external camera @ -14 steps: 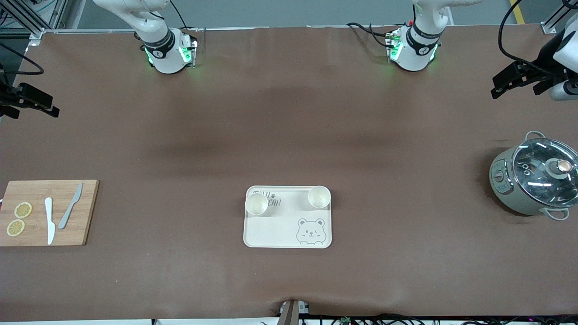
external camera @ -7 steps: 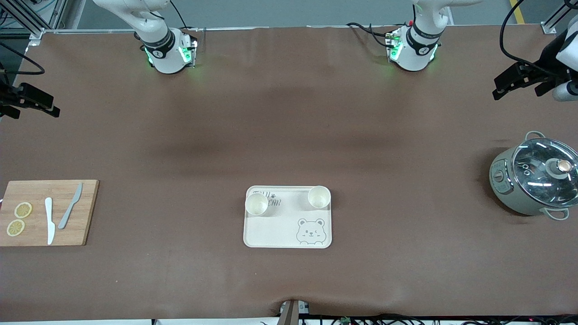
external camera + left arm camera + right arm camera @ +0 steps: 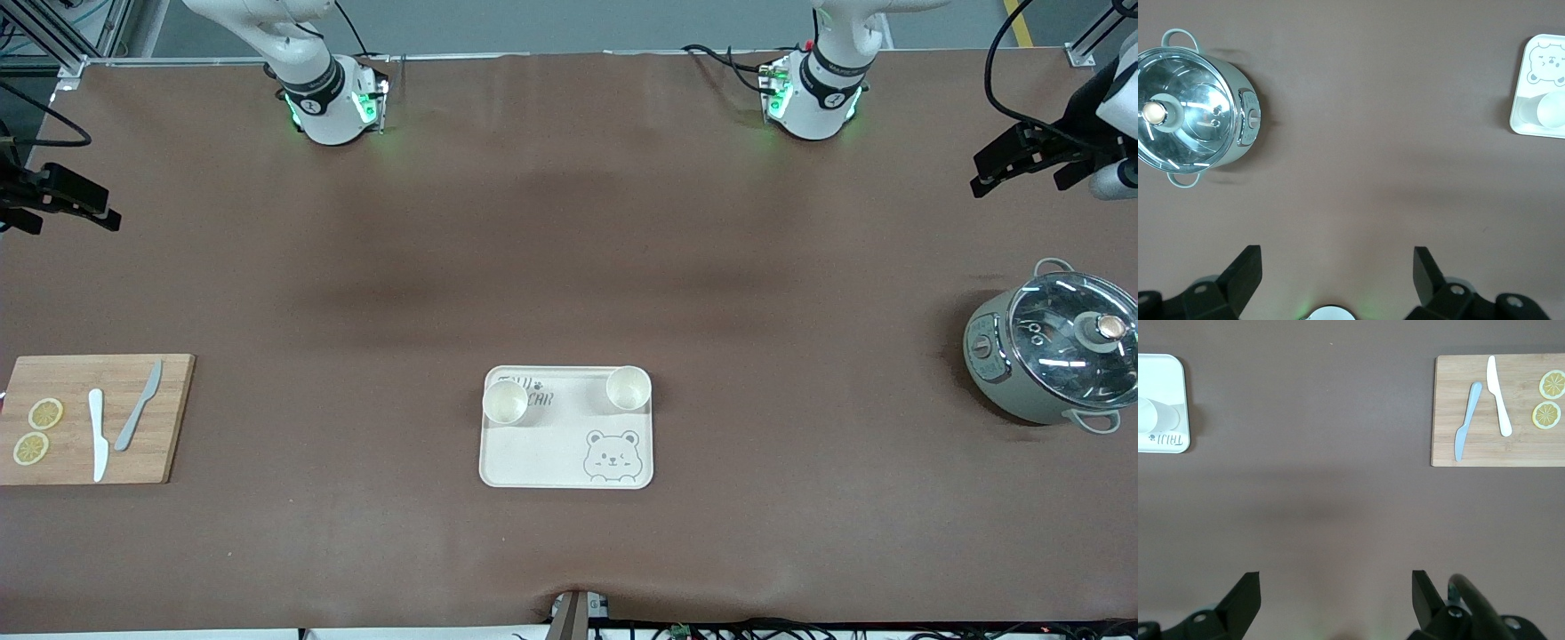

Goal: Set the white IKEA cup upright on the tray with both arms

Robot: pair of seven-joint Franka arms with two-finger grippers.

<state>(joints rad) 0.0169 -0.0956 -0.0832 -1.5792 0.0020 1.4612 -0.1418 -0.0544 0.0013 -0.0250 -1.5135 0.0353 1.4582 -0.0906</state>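
The cream-white tray (image 3: 533, 455) with the bear drawing lies on the brown table, on the side near the front camera. Two white cups stand upright on it, one (image 3: 505, 402) toward the right arm's end and one (image 3: 629, 388) toward the left arm's end. My left gripper (image 3: 980, 176) is open and empty, high over the table's edge near the pot. My right gripper (image 3: 108, 216) is open and empty over the other end. The left wrist view shows its open gripper (image 3: 1336, 264), the tray (image 3: 1521, 117) and a cup (image 3: 1553, 110). The right wrist view shows its open gripper (image 3: 1335, 585), the tray (image 3: 1165, 380) and a cup (image 3: 1151, 417).
A grey-green pot with a glass lid (image 3: 1053, 354) stands at the left arm's end, also in the left wrist view (image 3: 1191, 127). A wooden cutting board (image 3: 173, 418) with two knives and lemon slices lies at the right arm's end, also in the right wrist view (image 3: 1511, 453).
Both grippers have shifted only very slightly at the table's ends. The tray and both cups have not moved.
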